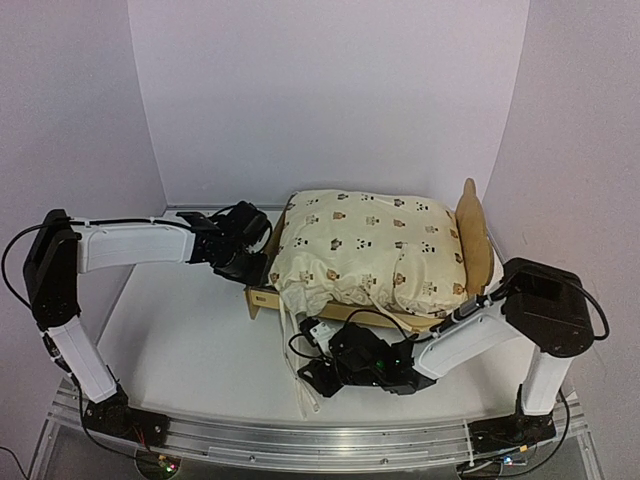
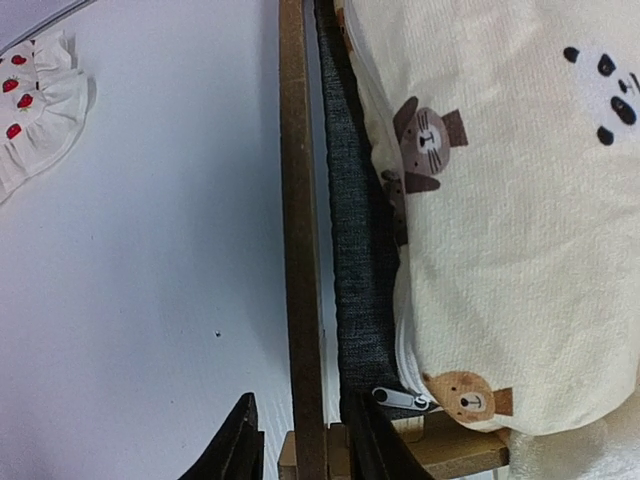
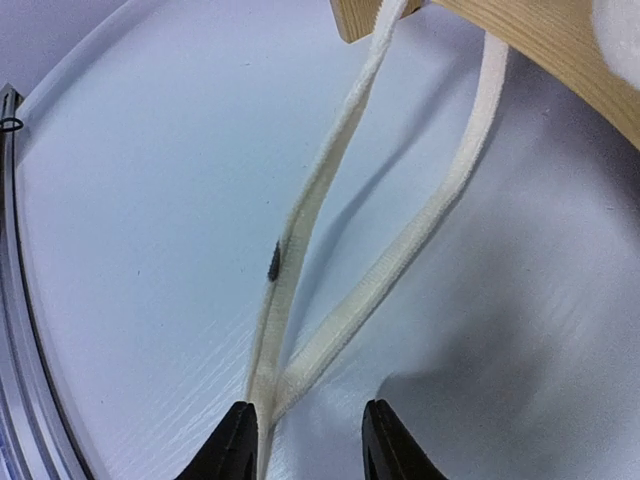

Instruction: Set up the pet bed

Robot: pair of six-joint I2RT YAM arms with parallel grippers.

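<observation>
Fingers nearest me first: my right fingers (image 1: 310,378) sit low over the front of the bench (image 1: 190,340), spread apart. Two cream ties (image 3: 330,290) trail down from the bed frame across the bench and meet just inside one finger, and nothing is pinched.

Behind them stands the pet bed (image 1: 262,297), on the back right part of the bench, with its headboard (image 1: 470,235) at the right end. A puffy cream animal-print cover (image 1: 365,250) fills the frame and bulges over its edges.

My left fingers (image 1: 250,268) are at the bed's left end, spread with one on each side of the wooden rail (image 2: 300,250). My wrist view shows a sliver of gap on both sides, so they straddle the rail without gripping it. Inside the rail runs the grey felt base (image 2: 358,260), and the cover's zipper pull (image 2: 400,397) rests on it.

Farther out, well apart from the rail, a ruffled strawberry pillow (image 2: 35,110) lies on the bench.
</observation>
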